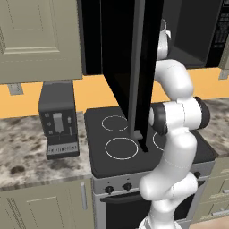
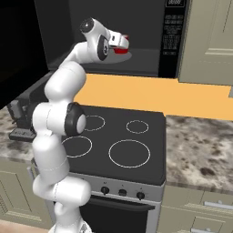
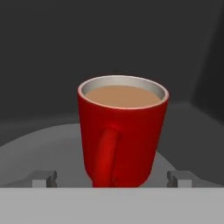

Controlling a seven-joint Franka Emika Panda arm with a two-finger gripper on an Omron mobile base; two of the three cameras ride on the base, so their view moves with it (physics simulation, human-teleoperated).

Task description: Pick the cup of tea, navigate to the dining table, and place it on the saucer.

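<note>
Cup [image 3: 122,135]: standing upright on the microwave [image 2: 150,41] turntable, full of tea, handle facing the camera.
Gripper [image 3: 112,179]: released, fingertips [image 3: 43,178] flanking the cup base, not yet touching.
Technique: advancing level, centring, clenching gently to avoid spilling.

Kitchen w/ orange wall [image 2: 150,95] behind a black stove [image 2: 123,145], 4 white burner rings on top, knobs along its front. Speckled marble worktop [image 2: 200,154] both sides, beige panelled cabinets [image 1: 36,36] above & below. Black microwave [image 2: 173,36] over the stove, its door [image 1: 134,67] swung open. Dark coffee machine [image 1: 58,118] on worktop left of stove. Light even, soft.
</note>
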